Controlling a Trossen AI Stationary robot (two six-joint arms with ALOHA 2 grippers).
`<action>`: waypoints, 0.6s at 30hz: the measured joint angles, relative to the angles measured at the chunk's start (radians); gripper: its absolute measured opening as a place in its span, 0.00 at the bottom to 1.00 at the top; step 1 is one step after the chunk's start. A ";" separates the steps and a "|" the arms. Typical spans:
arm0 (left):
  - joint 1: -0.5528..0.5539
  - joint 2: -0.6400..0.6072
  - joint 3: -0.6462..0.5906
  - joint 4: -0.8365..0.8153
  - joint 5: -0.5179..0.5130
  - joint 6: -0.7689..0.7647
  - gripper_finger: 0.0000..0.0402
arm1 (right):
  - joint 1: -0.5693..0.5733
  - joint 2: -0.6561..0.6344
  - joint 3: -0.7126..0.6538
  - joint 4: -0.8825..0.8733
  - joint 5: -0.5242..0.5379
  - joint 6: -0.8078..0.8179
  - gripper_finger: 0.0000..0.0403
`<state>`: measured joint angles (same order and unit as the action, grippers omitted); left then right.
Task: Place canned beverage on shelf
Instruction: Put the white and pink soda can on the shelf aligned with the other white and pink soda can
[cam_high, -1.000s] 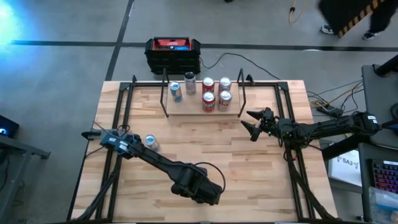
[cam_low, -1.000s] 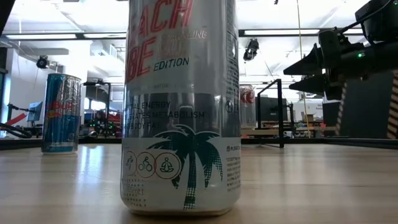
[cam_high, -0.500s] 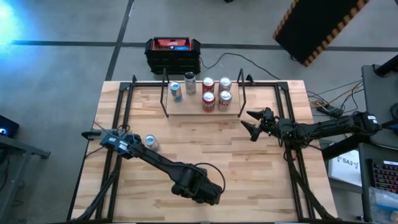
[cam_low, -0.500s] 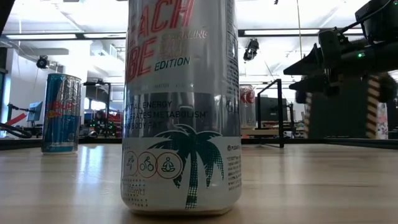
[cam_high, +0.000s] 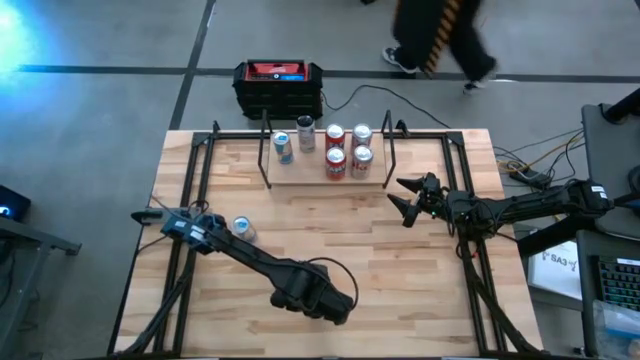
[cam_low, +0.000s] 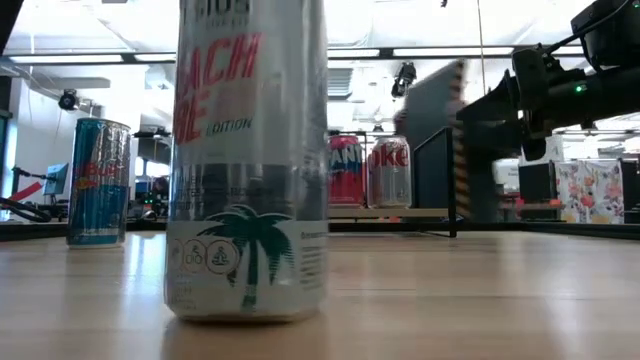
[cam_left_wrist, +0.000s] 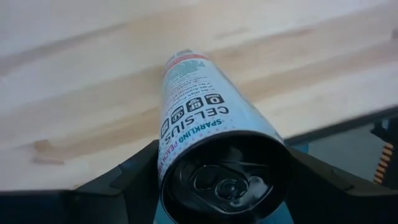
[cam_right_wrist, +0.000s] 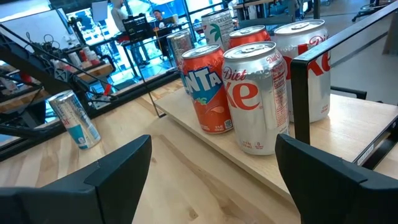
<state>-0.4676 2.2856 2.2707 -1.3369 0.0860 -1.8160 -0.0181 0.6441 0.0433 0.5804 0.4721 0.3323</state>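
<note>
A tall silver Celsius can (cam_low: 245, 160) with a palm-tree print stands upright near the table's front edge, and my left gripper (cam_high: 312, 298) is shut on it from above. Whether its base touches the table I cannot tell. The shelf (cam_high: 300, 178), a light-wood plank with black rod uprights, sits at the far middle and bears several cans, among them a Fanta (cam_right_wrist: 208, 87) and a Diet Coke (cam_right_wrist: 255, 99). My right gripper (cam_high: 403, 200) is open and empty, just right of the shelf's right upright (cam_high: 388, 160). My left gripper pinches the Celsius can between its two fingers (cam_left_wrist: 134, 177), one on each side of the can's upper wall (cam_left_wrist: 186, 134) close to the top rim. The fingers come from above, pointing down. The can stays upright below them, its base (cam_low: 245, 310) at the tabletop.
A blue Red Bull can (cam_high: 242, 229) stands on the table's left part. A black-and-red box (cam_high: 278, 85) sits on the floor behind the table. Black frame rails (cam_high: 190, 170) run along the table's sides. A person (cam_high: 435, 40) walks past beyond the far edge.
My left gripper has carried the Celsius can a little toward the table's far edge and left; the can stays upright. A person has walked across behind the table.
</note>
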 joint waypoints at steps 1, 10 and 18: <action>0.004 0.000 0.000 -0.008 -0.008 0.001 0.63 | 0.000 0.000 0.000 0.000 0.000 0.000 0.81; 0.071 0.006 0.045 -0.123 -0.133 0.036 0.62 | 0.000 0.000 0.000 0.000 0.000 0.000 0.81; 0.169 0.007 0.049 -0.156 -0.167 0.152 0.62 | 0.000 0.000 0.000 0.000 0.000 0.000 0.81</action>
<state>-0.2981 2.2925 2.3199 -1.4929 -0.0814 -1.6642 -0.0185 0.6441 0.0433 0.5804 0.4721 0.3324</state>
